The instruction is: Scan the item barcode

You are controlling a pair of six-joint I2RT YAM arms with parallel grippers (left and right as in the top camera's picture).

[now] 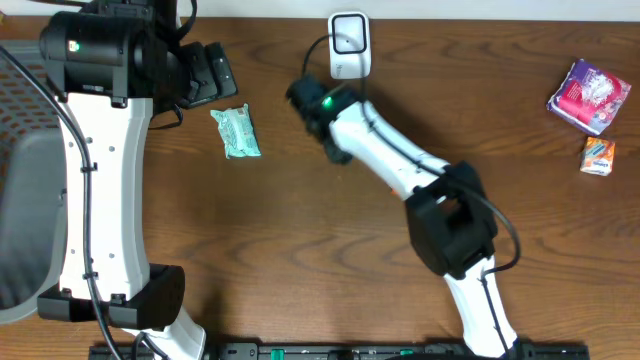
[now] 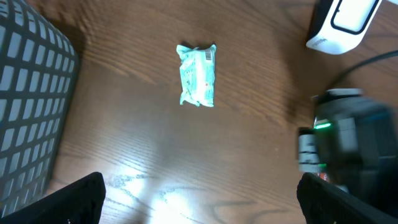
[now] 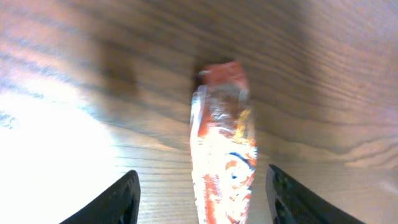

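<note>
A red-and-orange foil packet (image 3: pixel 222 143) lies lengthwise between the fingers of my right gripper (image 3: pixel 205 200), with bare wood showing on both sides of it. The jaws stand open and touch nothing. In the overhead view the right gripper (image 1: pixel 318 108) hangs just below the white barcode scanner (image 1: pixel 348 45) and hides that packet. A pale green packet (image 1: pixel 236 132) (image 2: pixel 198 76) lies flat on the table, left of the scanner (image 2: pixel 343 23). My left gripper (image 2: pixel 199 202) hovers open and empty above the wood, short of the green packet.
A purple packet (image 1: pixel 590 95) and a small orange box (image 1: pixel 598 157) lie at the right edge. A grey mesh basket (image 2: pixel 25 93) stands at the far left. A cable runs by the right arm (image 1: pixel 400 160).
</note>
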